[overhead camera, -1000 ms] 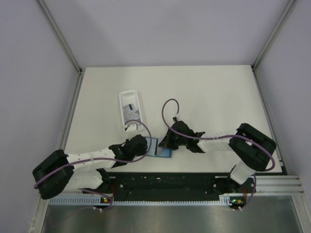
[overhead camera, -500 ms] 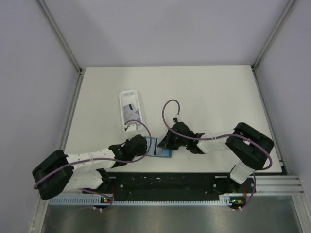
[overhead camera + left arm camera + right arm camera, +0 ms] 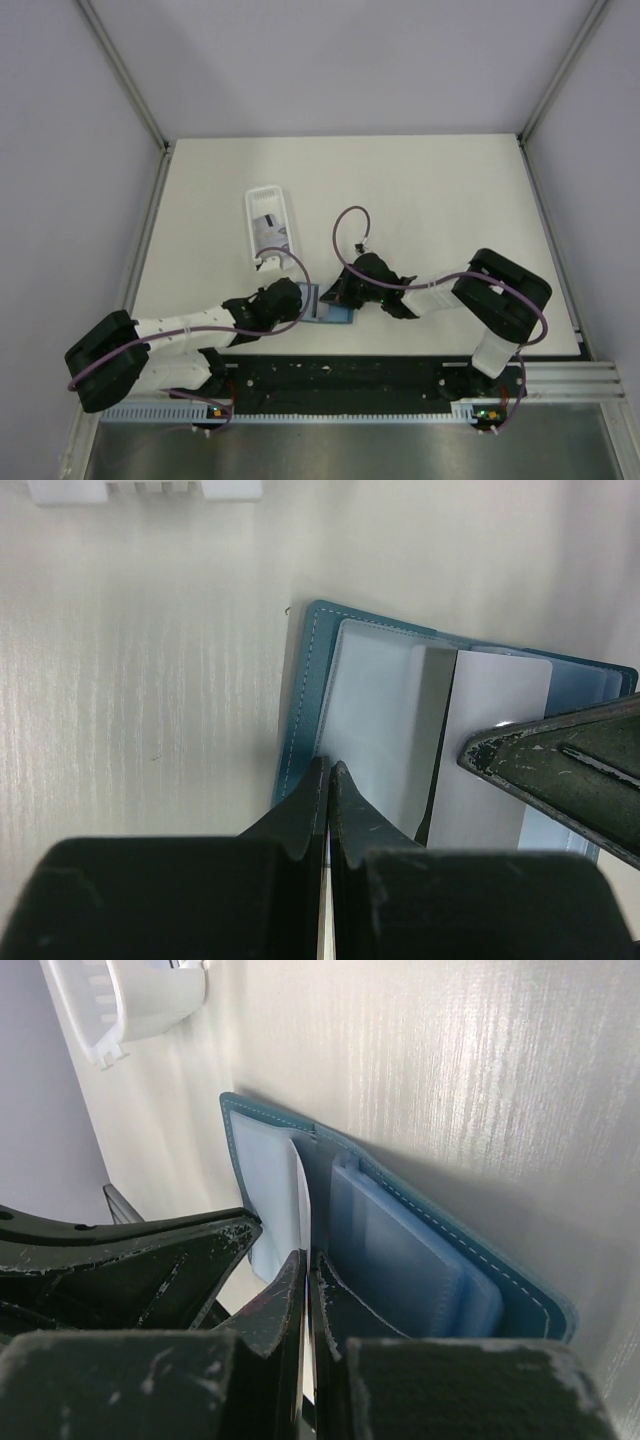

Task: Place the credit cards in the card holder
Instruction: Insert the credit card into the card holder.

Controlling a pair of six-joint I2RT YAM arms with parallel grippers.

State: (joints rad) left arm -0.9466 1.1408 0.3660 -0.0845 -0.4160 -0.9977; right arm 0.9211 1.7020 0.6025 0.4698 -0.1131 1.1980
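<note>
Right gripper, clamped on a card, has crept deeper into the holder; insertion progressing. Left gripper, closed, seemingly pinches the holder's edge.

My fingers are black. The card holder is teal with pale stitches and light blue inside. The card is plain white. The tabletop is cream with faint lines.

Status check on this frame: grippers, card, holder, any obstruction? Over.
Left gripper shut on the open card holder's edge. Right gripper shut on a credit card, standing at the holder's middle, not seated. White tray apart, nothing blocking.
</note>
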